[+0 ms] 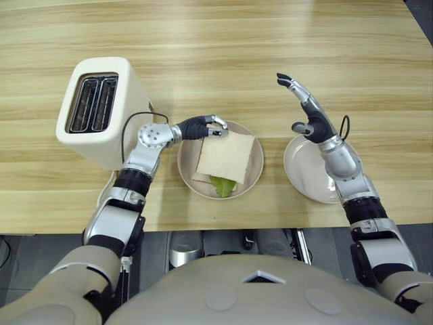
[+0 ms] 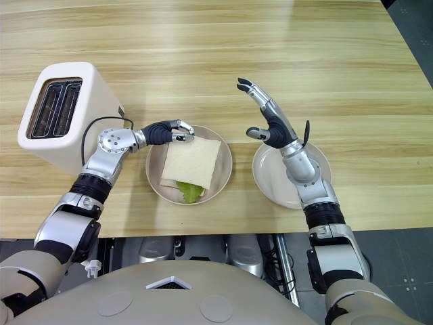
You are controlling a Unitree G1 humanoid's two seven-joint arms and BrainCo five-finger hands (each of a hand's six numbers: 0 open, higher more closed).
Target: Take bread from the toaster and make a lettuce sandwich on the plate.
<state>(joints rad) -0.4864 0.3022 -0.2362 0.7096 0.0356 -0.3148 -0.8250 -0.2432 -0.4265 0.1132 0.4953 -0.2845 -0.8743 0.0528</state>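
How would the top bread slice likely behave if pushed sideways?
The top slice is thin and flat, so probably light; it should slide rather than tip. It lies on lettuce poking out at the near edge, so a push may drag the leaf along. It looks pale and soft, so a hard pinch could dent it.
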